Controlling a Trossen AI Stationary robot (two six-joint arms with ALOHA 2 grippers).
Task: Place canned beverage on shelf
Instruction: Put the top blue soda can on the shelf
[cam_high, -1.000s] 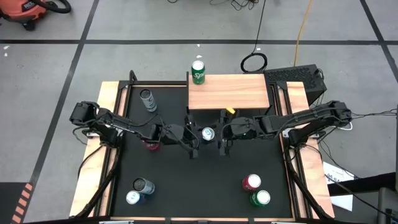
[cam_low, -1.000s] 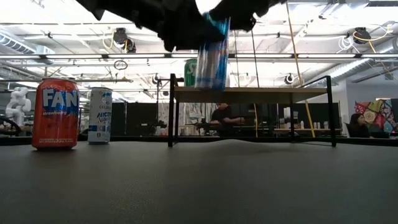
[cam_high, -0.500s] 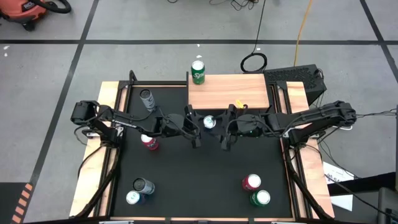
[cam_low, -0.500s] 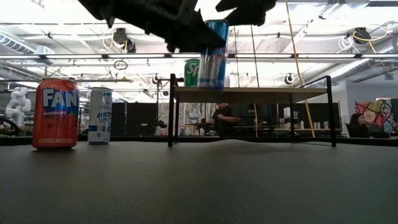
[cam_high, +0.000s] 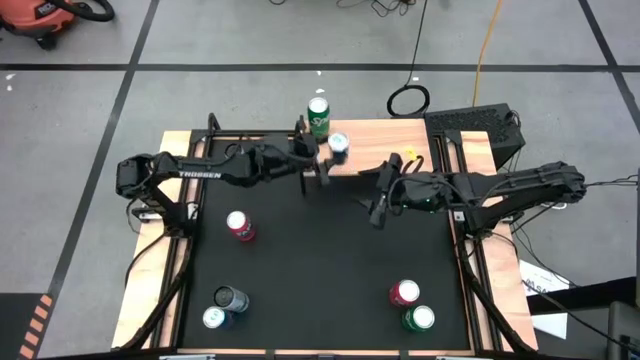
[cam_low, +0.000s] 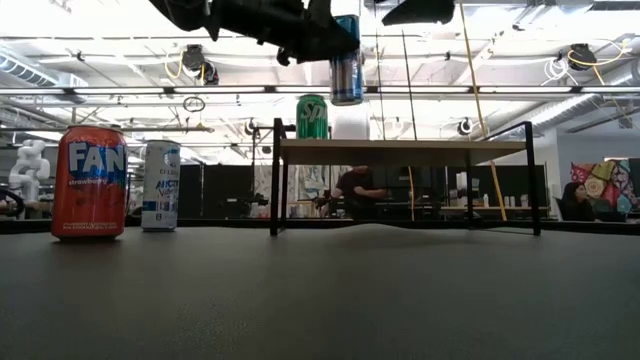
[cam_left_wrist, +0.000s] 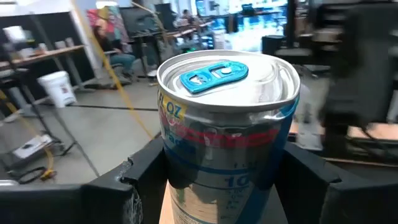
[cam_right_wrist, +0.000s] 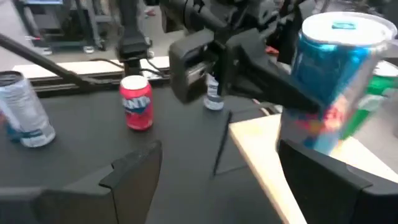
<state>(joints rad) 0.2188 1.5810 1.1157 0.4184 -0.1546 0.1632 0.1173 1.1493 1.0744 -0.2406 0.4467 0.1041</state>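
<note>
A blue canned beverage (cam_high: 339, 144) hangs over the near left corner of the shelf (cam_high: 385, 150), with my left gripper (cam_high: 328, 152) shut on it. In the low view the can (cam_low: 346, 62) is well above the light-wood top (cam_low: 420, 150). A green can (cam_high: 318, 116) stands on the shelf's far left corner. My right gripper (cam_high: 379, 204) hovers open just in front of the shelf's near edge, to the right of the blue can, with nothing between its fingers (cam_right_wrist: 134, 168). My left gripper pinches the blue can's side wall (cam_left_wrist: 180, 162) between its two fingers, one on each side. The fingers (cam_left_wrist: 144, 171) come in level from the table's left. The can is upright, top up, lifted clear above the shelf top.
A red Fanta can (cam_high: 237, 226) stands mid-left on the black table, with a white can (cam_low: 160, 185) beside it in the low view. Two cans (cam_high: 224, 306) stand near the front left and two (cam_high: 410, 305) at the front right. People sit in the room behind.
My left gripper has carried the blue can from over the table's middle toward the far edge and up, until it is over the shelf's near left corner; the can stays upright. My right gripper has drawn back toward the table's right and risen, away from the can.
</note>
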